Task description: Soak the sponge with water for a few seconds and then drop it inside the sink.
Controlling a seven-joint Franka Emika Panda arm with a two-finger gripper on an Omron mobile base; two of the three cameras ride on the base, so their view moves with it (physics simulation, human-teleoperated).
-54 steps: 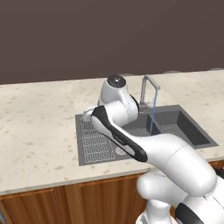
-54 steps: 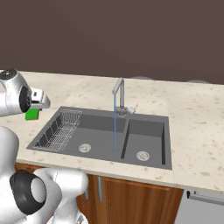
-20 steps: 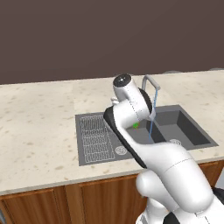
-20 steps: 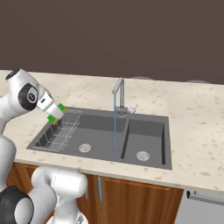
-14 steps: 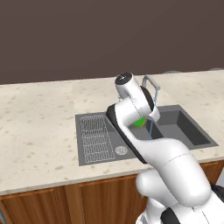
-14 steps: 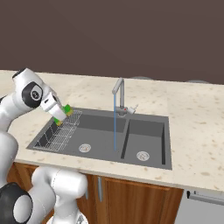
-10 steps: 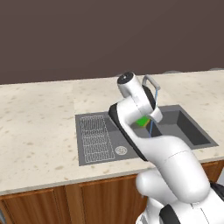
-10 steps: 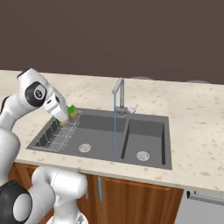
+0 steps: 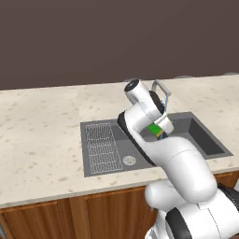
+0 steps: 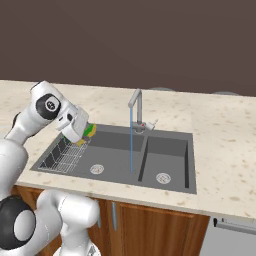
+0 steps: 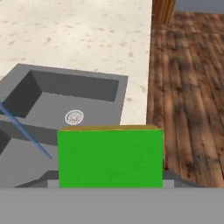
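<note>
The fingers (image 10: 86, 135) clamped the flat green sponge (image 10: 89, 131) above the dark grey sink's (image 10: 165, 165) large basin, left of the thin blue water stream (image 10: 131, 145).

The sponge (image 10: 89, 131) — a bright green block with a thin yellow-brown layer along one edge — hangs above the large basin of the sink (image 10: 170, 180), short of the water (image 10: 131, 145). That water falls as a thin, straight, light-blue stream from the curved grey faucet into the dark grey sink — apart from the sponge.
</note>
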